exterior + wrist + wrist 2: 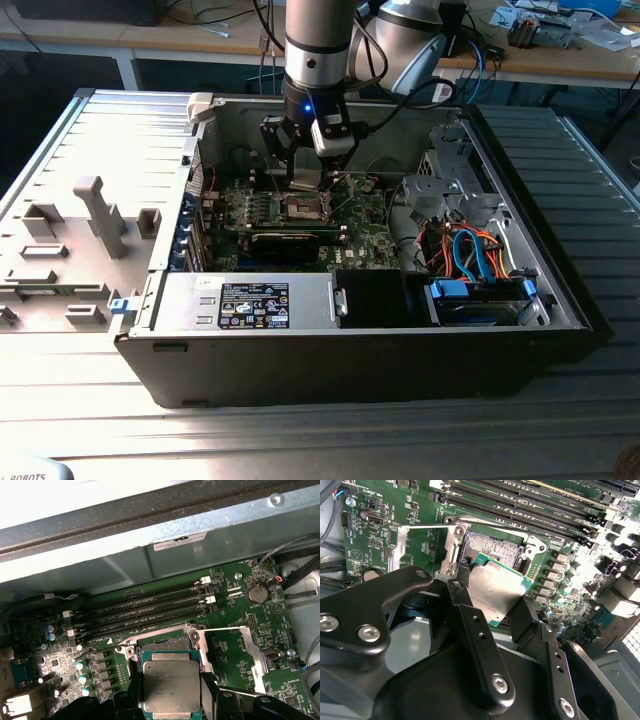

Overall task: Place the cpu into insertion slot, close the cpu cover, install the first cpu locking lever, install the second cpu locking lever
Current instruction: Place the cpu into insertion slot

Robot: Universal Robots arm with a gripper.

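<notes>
- As the gripper [490, 605] clamps the cpu [171, 687] by two opposite edges, the chip lies flat with its metal top up.
- The insertion slot [492, 545] sits just beneath it, a strip of contacts showing past the chip's far edge; whether the two touch I cannot tell.
- Beyond, the cpu cover [254, 652] stands swung open beside the slot, over the green board [227, 650].

- cpu [171, 687]: 1
- socket [492, 545] in the board: 1
- cover [254, 655], metal frame: 1
- long black RAM slots [145, 607]: 8, 4 on each side of the socket
- coin cell [257, 593]: 1
- expansion card [290, 240]: 1
- open case [350, 355]: 1
- gripper [492, 600]: 1, with 2 black fingers [475, 645]
</notes>
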